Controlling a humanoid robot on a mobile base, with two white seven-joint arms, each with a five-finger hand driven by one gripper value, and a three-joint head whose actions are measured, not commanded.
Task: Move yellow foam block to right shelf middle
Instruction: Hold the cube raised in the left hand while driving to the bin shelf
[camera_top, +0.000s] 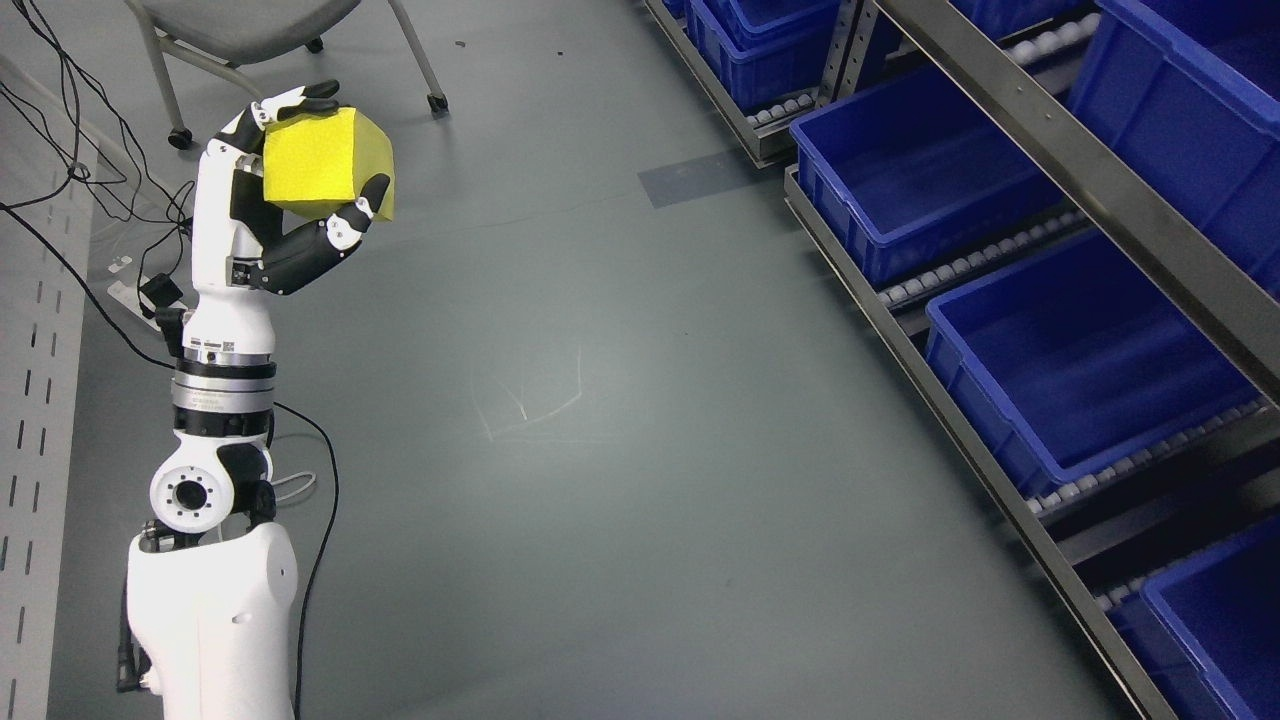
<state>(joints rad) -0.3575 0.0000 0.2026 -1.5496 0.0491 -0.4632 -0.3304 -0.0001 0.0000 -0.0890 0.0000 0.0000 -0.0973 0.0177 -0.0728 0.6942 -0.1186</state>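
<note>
Nearest the camera, at lower left: white forearm shell of the left arm (210, 620), cut off by the bottom edge, rising through a round joint and a metal wrist ring to the left hand (275, 215).

Fingers (345, 222) clenched around the yellow foam block (325, 162): 2 black-and-white digits hooked over the top edge, another pressed against the lower right corner. Remaining digits hidden behind the block, count not possible. Block held in the air over the grey floor (600, 420), upper left of the view, well apart from the shelf.

Right arm nowhere in view.

Along the right side: metal shelf rack (1000, 480) running diagonally, cut off at the top, right and bottom edges. Blue bins counted on it: at least 7 in all, of which only 2 seen nearly whole, 1 upper (920, 170) and 1 lower (1090, 360), both sitting on white roller tracks. Others cropped by the frame or partly hidden behind the slanted metal rail. Insides of the 2 nearer bins showed only blue.

Top left: 1 grey chair (250, 30), seat and legs only, back cut off. Black cables (60, 150) trailing over the floor beside a perforated grey panel (40, 400) at the left edge; exact count of cables hard to make out. 1 darker grey patch on the floor near the rack.
</note>
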